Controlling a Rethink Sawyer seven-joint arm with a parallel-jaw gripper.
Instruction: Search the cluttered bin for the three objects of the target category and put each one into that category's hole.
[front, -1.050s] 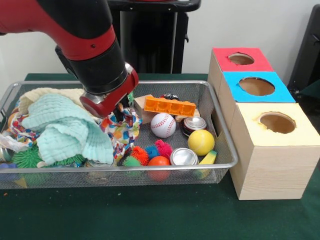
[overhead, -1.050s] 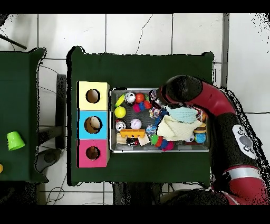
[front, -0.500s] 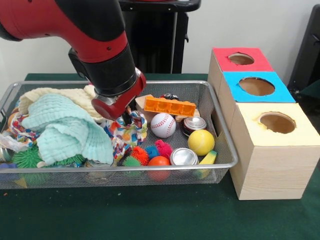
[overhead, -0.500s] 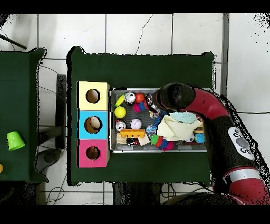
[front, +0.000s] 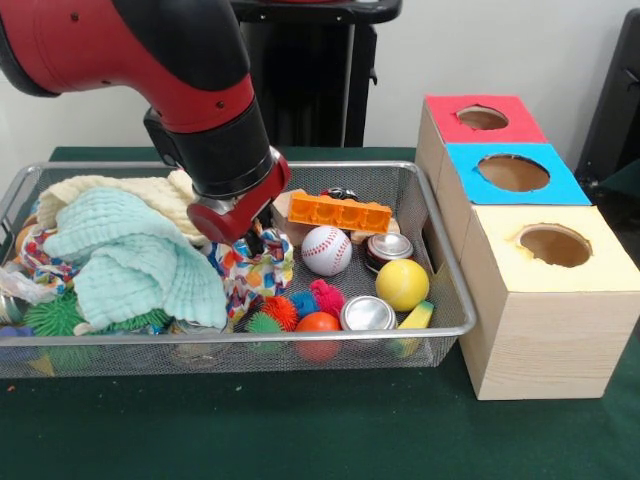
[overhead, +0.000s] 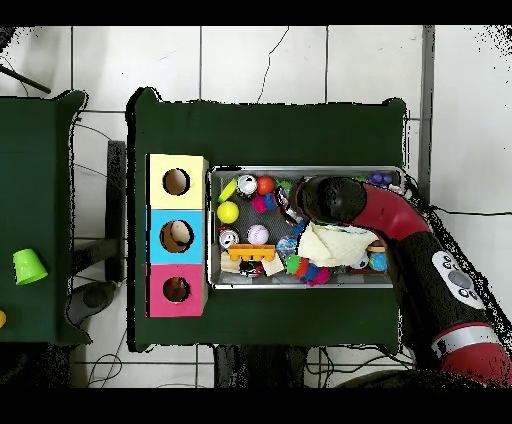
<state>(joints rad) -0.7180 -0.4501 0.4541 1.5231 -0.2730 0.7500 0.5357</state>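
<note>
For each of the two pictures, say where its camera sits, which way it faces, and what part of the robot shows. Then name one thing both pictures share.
Front view: raised, across the table, facing the mesh bin and the three boxes; the red and black arm comes down from above into the bin.
Overhead view: above the table, looking straight down at the green table; the arm curves in from the lower right.
Shared: the bin, the boxes, the baseball and the yellow ball, turned half round between views.
</note>
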